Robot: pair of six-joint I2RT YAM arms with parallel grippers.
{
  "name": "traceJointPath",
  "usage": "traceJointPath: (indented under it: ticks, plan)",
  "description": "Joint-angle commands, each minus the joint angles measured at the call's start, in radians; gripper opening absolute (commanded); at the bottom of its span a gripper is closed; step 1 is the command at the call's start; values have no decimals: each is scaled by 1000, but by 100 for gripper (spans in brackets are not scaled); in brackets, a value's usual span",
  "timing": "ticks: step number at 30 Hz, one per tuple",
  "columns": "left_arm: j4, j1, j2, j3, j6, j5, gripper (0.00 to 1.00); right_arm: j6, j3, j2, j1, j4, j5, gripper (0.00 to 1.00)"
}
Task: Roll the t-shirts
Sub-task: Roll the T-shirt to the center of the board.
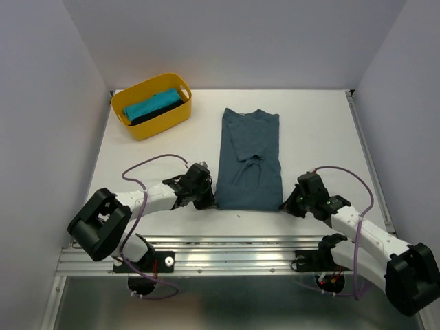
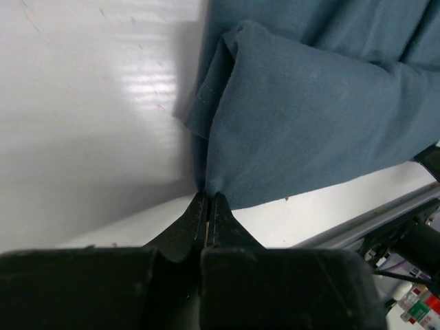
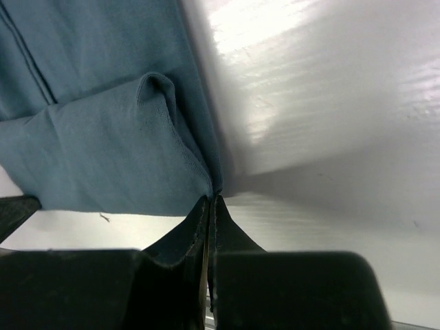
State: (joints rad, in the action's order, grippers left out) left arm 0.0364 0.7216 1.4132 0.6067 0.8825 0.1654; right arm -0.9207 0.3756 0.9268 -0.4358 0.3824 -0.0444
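Note:
A slate-blue t-shirt (image 1: 249, 159) lies folded into a long strip on the white table, collar end far, hem near. My left gripper (image 1: 208, 201) is shut on the hem's near-left corner, and the left wrist view shows the blue cloth (image 2: 302, 117) pinched at my gripper (image 2: 208, 196). My right gripper (image 1: 287, 203) is shut on the near-right corner, and the right wrist view shows the cloth (image 3: 103, 137) pinched at my gripper (image 3: 212, 199). A turquoise t-shirt (image 1: 150, 105) and a black t-shirt (image 1: 163, 112) lie rolled in the basket.
A yellow plastic basket (image 1: 161, 127) stands at the far left of the table (image 1: 316, 130). A metal rail (image 1: 227, 256) runs along the near edge. White walls close in the left, right and back sides.

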Motion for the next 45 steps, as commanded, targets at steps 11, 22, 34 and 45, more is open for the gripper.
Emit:
traceJointPath:
  ticks: [11, 22, 34, 45]
  plan:
    - [232, 90, -146, 73, 145, -3, 0, -52, 118, -79, -17, 320, 35, 1]
    - [300, 62, -80, 171, 157, 48, 0, -53, 195, -49, -17, 352, 77, 1]
    - [306, -7, -82, 191, 133, 68, 0, -46, 270, 38, -17, 340, 132, 1]
    - [333, -67, -11, 257, 73, 86, 0, -20, 356, 127, -17, 328, 176, 1]
